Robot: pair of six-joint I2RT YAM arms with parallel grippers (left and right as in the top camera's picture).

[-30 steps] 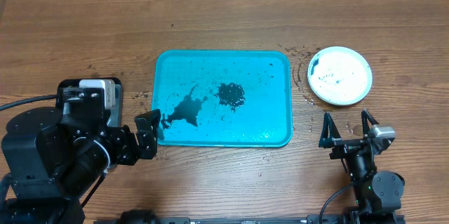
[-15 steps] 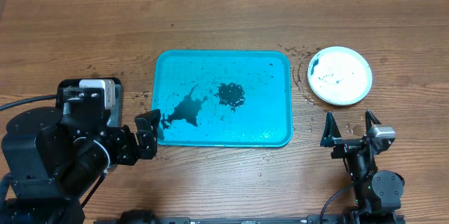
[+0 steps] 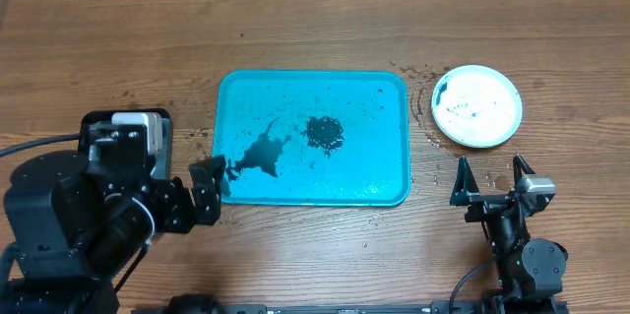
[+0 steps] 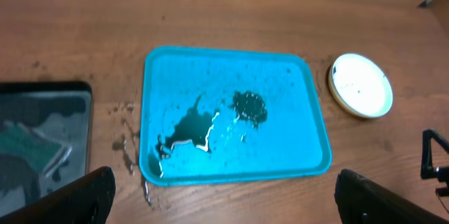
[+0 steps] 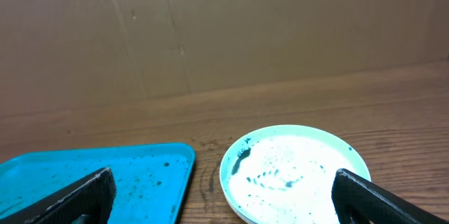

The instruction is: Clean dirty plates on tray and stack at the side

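Observation:
The turquoise tray (image 3: 389,161) lies at the table's middle with no plates on it, only a dark puddle and specks. It also shows in the left wrist view (image 4: 287,140) and the right wrist view (image 5: 105,178). One round plate (image 3: 477,105) with a pale blue rim, a whitish face and dark specks sits on the wood right of the tray; it shows too in the wrist views (image 4: 360,95) (image 5: 295,171). I cannot tell if other plates lie under it. My left gripper (image 3: 207,191) (image 4: 224,196) is open and empty by the tray's front left corner. My right gripper (image 3: 489,178) (image 5: 224,196) is open and empty, in front of the plate.
A black tray (image 4: 42,140) with a sponge lies left of the turquoise tray, mostly under my left arm in the overhead view (image 3: 162,127). Dark drips mark the wood by the tray's left edge (image 4: 126,147) and near the plate (image 3: 423,122).
The right gripper has edged very slightly to the right. Nothing else has visibly changed.

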